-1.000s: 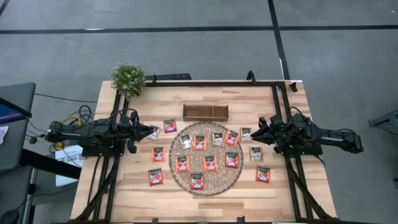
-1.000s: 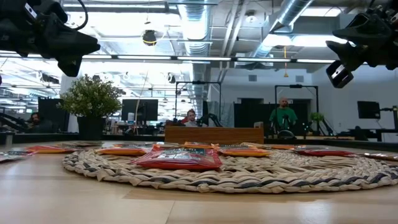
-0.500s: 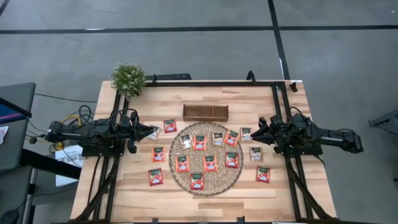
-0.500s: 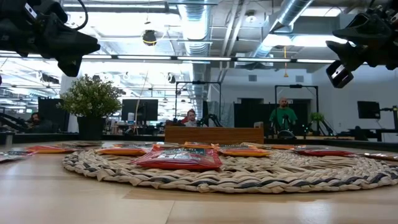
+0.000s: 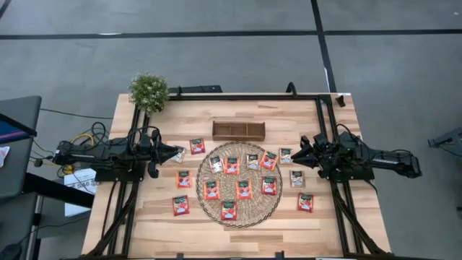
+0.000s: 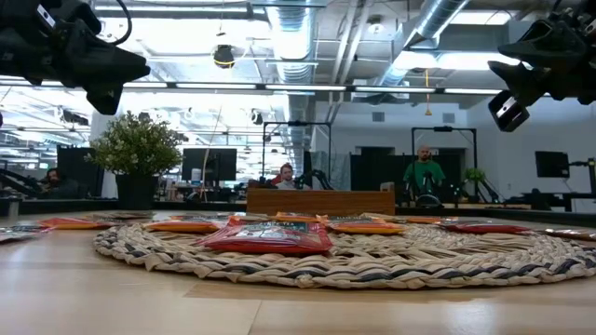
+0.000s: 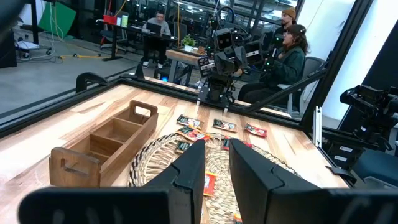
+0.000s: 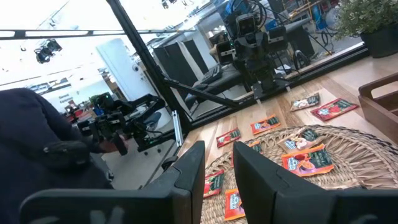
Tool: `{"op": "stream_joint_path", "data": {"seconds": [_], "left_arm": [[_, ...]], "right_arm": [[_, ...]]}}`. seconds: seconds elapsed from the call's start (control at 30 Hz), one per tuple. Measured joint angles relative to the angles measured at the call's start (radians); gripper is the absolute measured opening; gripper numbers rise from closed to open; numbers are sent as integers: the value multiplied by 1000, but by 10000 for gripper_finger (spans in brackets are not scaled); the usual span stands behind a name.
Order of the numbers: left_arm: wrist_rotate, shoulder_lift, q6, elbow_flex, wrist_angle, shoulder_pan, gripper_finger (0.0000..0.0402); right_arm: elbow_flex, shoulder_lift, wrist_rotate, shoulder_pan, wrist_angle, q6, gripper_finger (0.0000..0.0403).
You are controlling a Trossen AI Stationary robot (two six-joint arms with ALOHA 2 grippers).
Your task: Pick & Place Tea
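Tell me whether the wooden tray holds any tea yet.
Empty. In the left wrist view the wooden tray shows bare compartments, and every tea sachet in the high view lies on the straw mat or table.

Fifteen tea sachets (image 5: 244, 189) are counted: ten red-orange, five pale. One woven mat (image 5: 214, 203), one wooden tray (image 5: 238, 130), one potted plant (image 5: 149, 91).

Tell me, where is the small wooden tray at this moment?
In the high view the wooden tray lies at the table's far middle, just beyond the round straw mat, with the potted plant at the far left corner.
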Motion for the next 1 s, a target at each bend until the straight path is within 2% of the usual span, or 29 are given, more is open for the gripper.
{"op": "stream_joint_path", "data": {"seconds": [0.67,0.87,1.0], "left_arm": [[0,0,-1,0,6,0,65],[2,0,-23,0,79,0,65],[2,0,-89,0,116,0,65]], "right_arm": [[0,0,2,0,0,0,75],[0,0,16,0,8,1,75],[0,0,43,0,75,38,75]]}}
